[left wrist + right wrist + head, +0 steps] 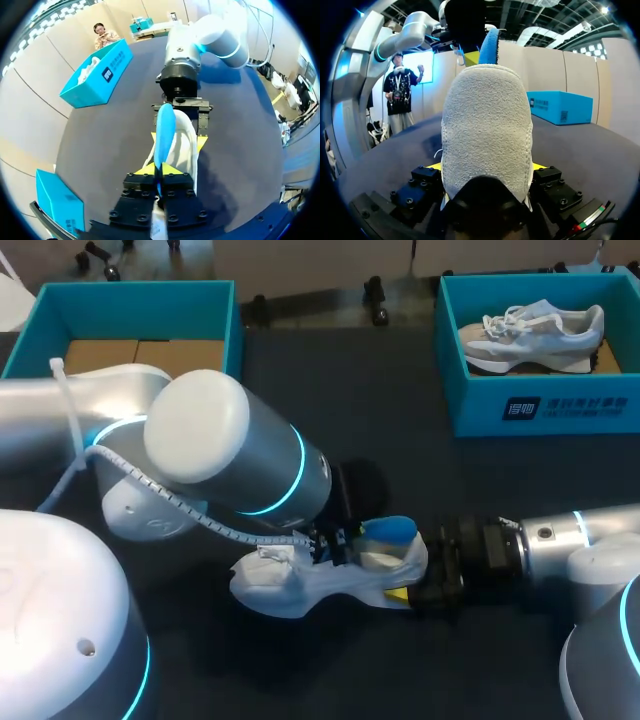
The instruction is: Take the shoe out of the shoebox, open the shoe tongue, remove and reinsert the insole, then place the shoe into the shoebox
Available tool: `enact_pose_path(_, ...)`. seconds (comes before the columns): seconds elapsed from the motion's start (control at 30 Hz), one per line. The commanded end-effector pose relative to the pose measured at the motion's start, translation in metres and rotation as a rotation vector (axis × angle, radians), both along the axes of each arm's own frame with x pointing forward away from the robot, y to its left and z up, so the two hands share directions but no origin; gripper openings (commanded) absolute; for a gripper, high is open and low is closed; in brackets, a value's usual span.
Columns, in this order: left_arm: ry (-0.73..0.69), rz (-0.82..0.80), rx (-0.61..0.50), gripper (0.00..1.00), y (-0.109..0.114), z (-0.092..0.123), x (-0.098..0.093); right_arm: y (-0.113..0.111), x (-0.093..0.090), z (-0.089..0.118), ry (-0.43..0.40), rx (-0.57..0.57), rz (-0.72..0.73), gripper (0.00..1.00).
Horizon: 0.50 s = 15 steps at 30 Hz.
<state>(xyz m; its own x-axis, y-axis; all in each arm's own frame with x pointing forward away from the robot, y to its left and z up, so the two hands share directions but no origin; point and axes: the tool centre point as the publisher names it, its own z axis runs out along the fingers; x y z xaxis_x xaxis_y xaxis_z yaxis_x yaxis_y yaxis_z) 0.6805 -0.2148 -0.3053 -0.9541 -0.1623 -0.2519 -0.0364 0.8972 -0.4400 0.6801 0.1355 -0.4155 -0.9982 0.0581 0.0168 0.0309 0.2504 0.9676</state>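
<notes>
- Left gripper [160, 170]: narrow, both yellow tips pinching the near end of a blue foam insole [165, 125]. The thin edge-on pinch probably lets the insole slide lengthwise without folding.
- Insole runs from those tips down into the mouth of a white and grey sneaker [487, 125]. Its far end stands clear above the heel collar and the other end is inside, so it's prob. mid pull-out or mid re-insert. Can't tell which.
- Right gripper [487, 167]: fingers spread round the sneaker's suede heel, one yellow tip each side and both against it. Looks like a brace, so the shoe doesn't drag or tip while the other arm works the insole.
- Sneaker lies on its sole on the dark table [400, 440], lower middle of the head view, between the two arms. Toe points to the frame's left and heel to the right. It's out of any box.
- Teal cardboard shoebox [540, 410], upper right of the head view, holds a second pale lace-up sneaker [535, 335]. It's well apart from the work.
- Second teal box [130, 295], upper left, shows only brown card inside. Likely where this shoe goes back, though that's a guess.
- Writing: black logo block and lines of print on the front wall of the upper-right box. Too small to make out. No label seen on the sneaker or insole.
</notes>
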Motion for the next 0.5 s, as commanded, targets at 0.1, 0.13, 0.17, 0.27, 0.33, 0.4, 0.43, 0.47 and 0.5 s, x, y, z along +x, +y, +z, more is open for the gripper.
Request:
enact_pose_path(0.1,-0.009,-0.017,0.010,0.24,-0.010,0.006,-0.003,0.001,-0.001,0.001,0.000,-0.004,0.000,0.00)
enact_pose_path(0.13,-0.012,-0.020,0.009,0.26,-0.011,0.008,-0.003,0.001,-0.001,0.001,0.000,-0.004,0.000,0.00)
enact_pose_path(0.17,-0.014,-0.027,0.008,0.27,-0.012,0.009,-0.003,0.001,-0.001,0.001,0.000,-0.004,0.000,0.00)
enact_pose_path(0.27,-0.026,-0.041,0.009,0.29,-0.016,0.012,-0.007,0.001,-0.001,0.001,0.000,-0.004,0.000,0.00)
enact_pose_path(0.33,-0.038,-0.049,0.017,0.31,-0.018,0.012,-0.008,0.001,-0.001,0.001,0.000,-0.004,0.000,0.00)
enact_pose_path(0.4,-0.044,-0.068,0.036,0.32,-0.022,0.010,-0.010,0.001,-0.001,0.001,0.000,-0.004,0.000,0.00)
enact_pose_path(0.43,-0.046,-0.073,0.044,0.33,-0.023,0.009,-0.011,0.001,-0.001,0.001,0.000,-0.004,0.000,0.00)
enact_pose_path(0.47,-0.045,-0.086,0.059,0.33,-0.025,0.007,-0.012,0.001,-0.001,0.001,0.000,-0.004,0.000,0.00)
enact_pose_path(0.5,-0.046,-0.091,0.067,0.34,-0.027,0.006,-0.013,0.001,-0.001,0.001,0.000,-0.004,0.000,0.00)
